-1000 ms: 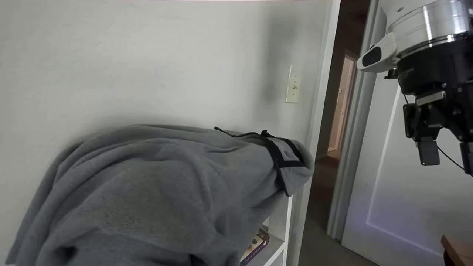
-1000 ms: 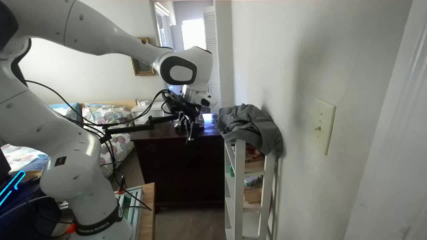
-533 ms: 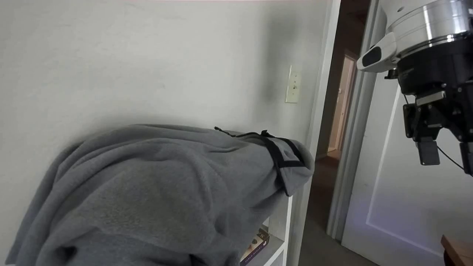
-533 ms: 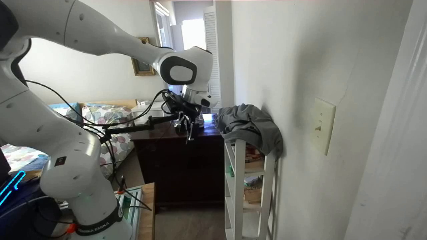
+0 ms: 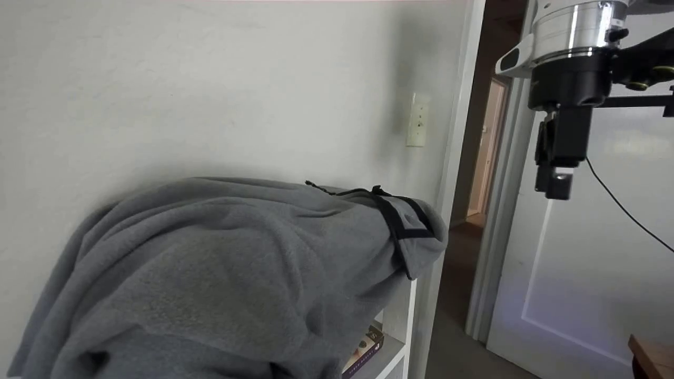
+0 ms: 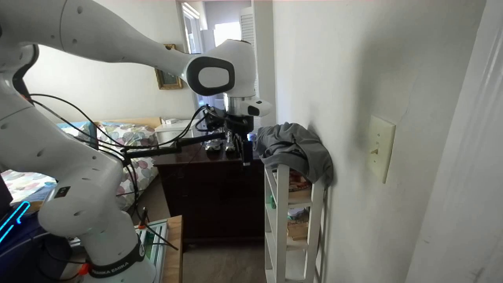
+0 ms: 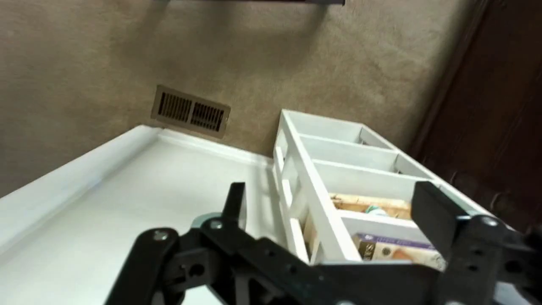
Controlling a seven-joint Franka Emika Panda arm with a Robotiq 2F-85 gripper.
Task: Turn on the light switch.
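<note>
Well now, biggest of all ran the pale wall [image 6: 314,59], filling much of both exterior views, with the brown floor [image 7: 84,63] at its foot in the wrist view. Next up came the white door [image 5: 579,295] and, apart from it, the pale doorway trim [image 5: 452,158]. And what a reach from the white robot arm [image 6: 90,184], stretched across the room in an exterior view with its wrist hanging down! Just beside the wall stood the tall white shelf [image 6: 281,220], and over its top, look, lay the grey cloth [image 5: 221,263], creased and trimmed in black. Down on the floor sat the brown vent [image 7: 190,111], near the wall; on the shelf rested a printed item [image 7: 398,250] with a purple edge, box or book, hard to tell. Then the fingers [image 7: 436,216]: spread wide, pointing down, part of the shelf showing between them in the wrist view! And there it was, the light switch [image 5: 417,126], upright on the wall, above the cloth and near the doorway trim in an exterior view, well apart from the fingers. Smallest of all, its toggle [image 6: 375,151] poked out at the middle, too tiny to read as up or down.
</note>
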